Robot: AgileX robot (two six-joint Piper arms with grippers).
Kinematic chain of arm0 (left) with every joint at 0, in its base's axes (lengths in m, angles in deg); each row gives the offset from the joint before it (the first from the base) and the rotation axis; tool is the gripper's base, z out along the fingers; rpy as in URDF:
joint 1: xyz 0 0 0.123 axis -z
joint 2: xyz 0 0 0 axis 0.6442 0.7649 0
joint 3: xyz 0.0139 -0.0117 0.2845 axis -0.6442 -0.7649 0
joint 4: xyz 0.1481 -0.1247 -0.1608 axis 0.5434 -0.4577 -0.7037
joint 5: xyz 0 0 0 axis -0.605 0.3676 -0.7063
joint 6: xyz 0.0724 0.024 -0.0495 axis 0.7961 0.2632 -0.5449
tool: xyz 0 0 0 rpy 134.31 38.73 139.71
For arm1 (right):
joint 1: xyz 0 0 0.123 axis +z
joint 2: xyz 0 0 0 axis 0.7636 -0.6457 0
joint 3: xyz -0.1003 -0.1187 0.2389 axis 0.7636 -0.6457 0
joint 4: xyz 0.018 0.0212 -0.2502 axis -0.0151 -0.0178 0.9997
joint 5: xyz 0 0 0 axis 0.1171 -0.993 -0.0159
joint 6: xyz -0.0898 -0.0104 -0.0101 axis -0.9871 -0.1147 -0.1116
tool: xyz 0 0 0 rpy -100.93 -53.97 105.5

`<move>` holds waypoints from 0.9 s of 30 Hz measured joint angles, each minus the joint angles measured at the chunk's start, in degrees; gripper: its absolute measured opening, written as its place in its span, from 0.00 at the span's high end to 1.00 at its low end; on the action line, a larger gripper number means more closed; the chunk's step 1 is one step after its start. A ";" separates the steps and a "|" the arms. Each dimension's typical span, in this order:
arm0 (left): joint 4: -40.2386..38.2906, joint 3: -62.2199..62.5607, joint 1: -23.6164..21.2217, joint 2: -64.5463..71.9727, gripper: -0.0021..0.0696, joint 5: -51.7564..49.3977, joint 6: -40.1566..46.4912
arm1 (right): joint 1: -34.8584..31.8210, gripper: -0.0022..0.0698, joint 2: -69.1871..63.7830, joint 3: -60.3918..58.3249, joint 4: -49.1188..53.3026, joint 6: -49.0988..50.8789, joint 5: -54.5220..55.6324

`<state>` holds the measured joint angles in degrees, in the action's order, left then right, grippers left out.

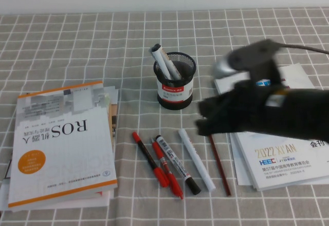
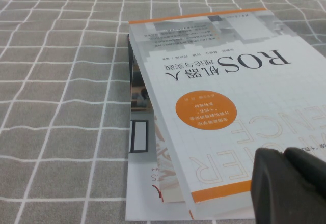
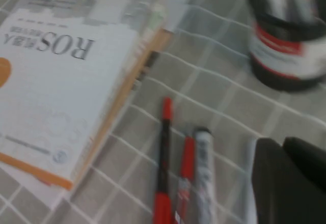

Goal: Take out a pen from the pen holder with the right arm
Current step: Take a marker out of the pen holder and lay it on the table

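Note:
A black mesh pen holder [image 1: 175, 85] with a red and white label stands at the table's middle, also in the right wrist view [image 3: 288, 46]. Two markers [image 1: 163, 61] lean inside it. My right gripper [image 1: 205, 119] hangs to the holder's right and slightly nearer, blurred, above the loose pens. It is shut with nothing in it, fingers together [image 3: 282, 147]. My left gripper [image 2: 283, 155] shows only in its wrist view, shut and empty, short of the near edge of the ROS book [image 2: 229, 96].
Loose pens lie in front of the holder: a red pen [image 1: 149, 158], a second red one [image 1: 167, 170], a black-capped marker [image 1: 177, 164], a white pen [image 1: 196, 160], a dark red pencil [image 1: 219, 164]. The ROS book stack [image 1: 61, 138] is left, white booklets [image 1: 288, 169] right.

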<state>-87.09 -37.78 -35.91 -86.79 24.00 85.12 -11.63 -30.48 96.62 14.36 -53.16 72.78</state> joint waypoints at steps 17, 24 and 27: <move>0.00 0.00 0.00 0.00 0.98 0.00 0.00 | 6.25 0.46 -25.52 14.28 6.50 -2.43 30.37; 0.00 0.00 0.00 0.00 0.98 0.00 0.00 | 6.47 0.43 -31.16 14.42 2.27 -11.36 44.00; 0.00 0.00 0.00 0.00 0.98 0.00 0.00 | 6.47 0.43 -32.76 15.99 -0.54 -14.23 45.52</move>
<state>-87.09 -37.78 -35.91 -86.79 24.00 85.12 -5.17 -63.24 112.61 13.82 -67.39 118.30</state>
